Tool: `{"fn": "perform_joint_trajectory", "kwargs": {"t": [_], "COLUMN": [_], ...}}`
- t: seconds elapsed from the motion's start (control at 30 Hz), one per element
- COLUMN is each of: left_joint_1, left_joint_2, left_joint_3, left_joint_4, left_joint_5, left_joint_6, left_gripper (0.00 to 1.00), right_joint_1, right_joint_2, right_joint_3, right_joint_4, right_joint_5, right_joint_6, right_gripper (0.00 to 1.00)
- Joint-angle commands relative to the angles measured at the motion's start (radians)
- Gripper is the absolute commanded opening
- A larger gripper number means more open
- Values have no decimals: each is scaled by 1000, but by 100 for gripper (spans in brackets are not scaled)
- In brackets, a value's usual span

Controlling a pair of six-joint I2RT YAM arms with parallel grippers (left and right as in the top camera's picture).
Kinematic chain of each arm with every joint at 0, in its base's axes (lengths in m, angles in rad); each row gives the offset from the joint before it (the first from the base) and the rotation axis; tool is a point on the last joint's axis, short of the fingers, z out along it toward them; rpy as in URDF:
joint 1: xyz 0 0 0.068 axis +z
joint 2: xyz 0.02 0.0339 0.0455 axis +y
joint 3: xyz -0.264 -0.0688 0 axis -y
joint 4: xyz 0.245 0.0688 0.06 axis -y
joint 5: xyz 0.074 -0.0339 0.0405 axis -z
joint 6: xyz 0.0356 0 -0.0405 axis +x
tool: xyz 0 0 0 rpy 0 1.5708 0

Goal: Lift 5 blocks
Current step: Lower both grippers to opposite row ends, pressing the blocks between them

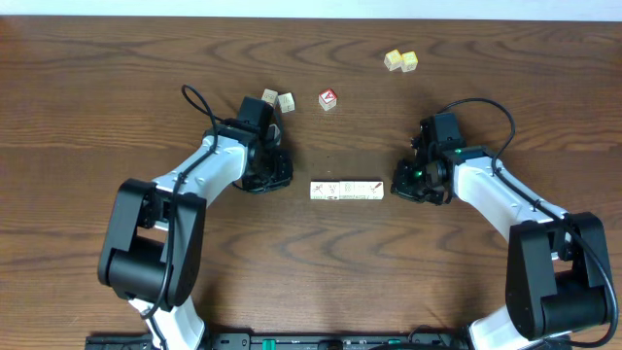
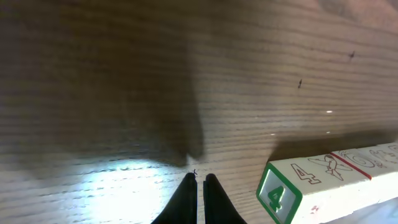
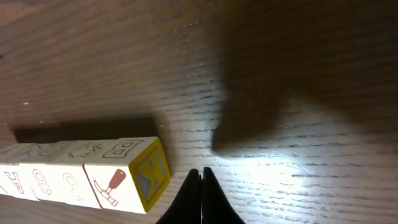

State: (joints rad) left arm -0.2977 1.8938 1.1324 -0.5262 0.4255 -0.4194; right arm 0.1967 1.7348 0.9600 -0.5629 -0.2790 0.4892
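**A:** Overhead: the five blocks [image 1: 346, 191] lie end to end in one row, midway between the two arms.

**B:** Grippers?

**A:** The left gripper [image 2: 200, 180] is pressed together with nothing in it, tips near the green-edged end of the row. The right gripper [image 3: 201, 174] is likewise closed and empty, just beside the yellow-faced end. No contact visible on either side.

**B:** Why closed?

**A:** My guess is the closed fingers act as pushers: squeeze the row from both ends and lift it as one bar.

**B:** Risk?

**A:** With uneven pressure the row could buckle mid-span. The red-faced cube [image 1: 328, 99] and the yellow pair [image 1: 400, 61] sit well apart, so they aren't in play.

The blocks [image 1: 346, 191] lie in a row on the table [image 1: 97, 87].
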Motion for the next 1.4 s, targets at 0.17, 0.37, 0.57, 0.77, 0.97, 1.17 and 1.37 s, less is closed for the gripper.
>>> {"fn": "perform_joint_trajectory", "kwargs": {"t": [0.17, 0.37, 0.57, 0.77, 0.97, 1.17, 1.37], "left_joint_1": [-25, -38, -40, -47, -55, -82, -93], "left_joint_2": [31, 31, 31, 31, 31, 31, 31], "left_joint_3": [-16, -16, -16, -16, -16, -16, -16], "left_joint_4": [12, 11, 9, 13, 13, 22, 39], "left_joint_5": [39, 64, 73, 77, 84, 83, 84], "left_joint_6": [-31, -30, -29, -27, -27, -27, -32], "left_gripper": [7, 7, 7, 7, 7, 8, 7], "right_joint_1": [15, 16, 27, 46, 54, 54, 54], "right_joint_2": [14, 15, 18, 18, 18, 18, 18], "right_joint_3": [-6, -6, -6, -6, -6, -6, -6], "right_joint_4": [17, 18, 21, 31, 32, 32, 32], "right_joint_5": [-14, -10, -10, 6, 5, 5, 5], "right_joint_6": [23, 23, 23, 31, 31, 31, 31], "right_gripper": [1, 1, 1, 1, 1, 1, 1]}}
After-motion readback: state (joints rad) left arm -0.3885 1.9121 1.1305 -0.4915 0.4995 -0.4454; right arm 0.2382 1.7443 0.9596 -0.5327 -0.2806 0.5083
